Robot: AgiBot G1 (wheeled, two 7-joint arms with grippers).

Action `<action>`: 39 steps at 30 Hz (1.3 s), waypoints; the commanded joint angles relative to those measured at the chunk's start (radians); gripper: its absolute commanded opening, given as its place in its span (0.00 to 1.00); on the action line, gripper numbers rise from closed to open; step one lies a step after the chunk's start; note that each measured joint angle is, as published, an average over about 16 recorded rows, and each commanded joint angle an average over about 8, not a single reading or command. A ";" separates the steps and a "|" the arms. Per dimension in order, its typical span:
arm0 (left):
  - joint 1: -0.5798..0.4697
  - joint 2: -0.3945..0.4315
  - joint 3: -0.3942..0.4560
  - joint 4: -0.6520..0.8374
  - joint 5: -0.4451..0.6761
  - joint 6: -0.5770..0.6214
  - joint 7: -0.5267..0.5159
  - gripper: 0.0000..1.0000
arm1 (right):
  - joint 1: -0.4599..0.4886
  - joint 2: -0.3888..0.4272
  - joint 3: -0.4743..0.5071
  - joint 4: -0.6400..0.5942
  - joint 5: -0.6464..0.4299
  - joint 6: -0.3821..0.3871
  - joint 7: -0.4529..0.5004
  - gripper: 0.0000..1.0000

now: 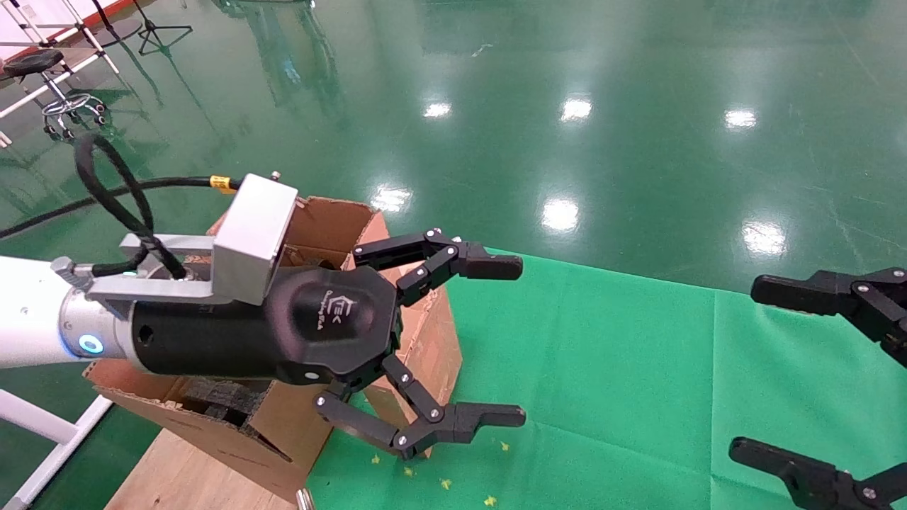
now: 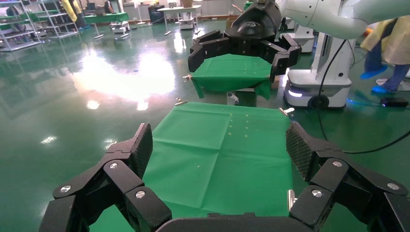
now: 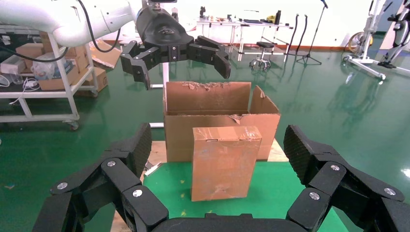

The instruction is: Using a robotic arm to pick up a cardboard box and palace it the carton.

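Observation:
The small taped cardboard box [image 3: 225,162] stands upright on the green cloth, right in front of the carton [image 3: 212,104]. In the head view the box [image 1: 434,340] is mostly hidden behind my left gripper [image 1: 523,340]. That gripper, on the white robotic arm [image 1: 28,319], hangs open and empty above the carton [image 1: 322,219] and the box. It shows in the right wrist view [image 3: 176,60] over the carton's far flap. Black foam [image 1: 220,400] lies inside the carton. My right gripper [image 1: 744,368] is open and empty, apart from the box and facing it across the cloth [image 3: 218,154].
The green cloth [image 1: 602,397] covers the table, with small yellow specks [image 1: 446,484] near the box. The carton rests on a wooden board [image 1: 177,474]. A white frame [image 1: 49,446] stands at the left. A stool [image 1: 42,71] stands far off on the green floor.

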 commanded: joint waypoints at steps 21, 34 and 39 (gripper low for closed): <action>-0.045 -0.044 0.041 -0.018 0.121 -0.003 -0.050 1.00 | 0.000 0.000 0.000 0.000 0.000 0.000 0.000 0.05; -0.242 -0.058 0.145 -0.040 0.367 0.018 -0.186 1.00 | 0.000 0.000 0.000 0.000 0.000 0.000 0.000 0.00; -0.310 -0.048 0.187 -0.045 0.495 0.002 -0.256 1.00 | 0.000 0.000 0.000 -0.001 0.000 0.000 0.000 0.00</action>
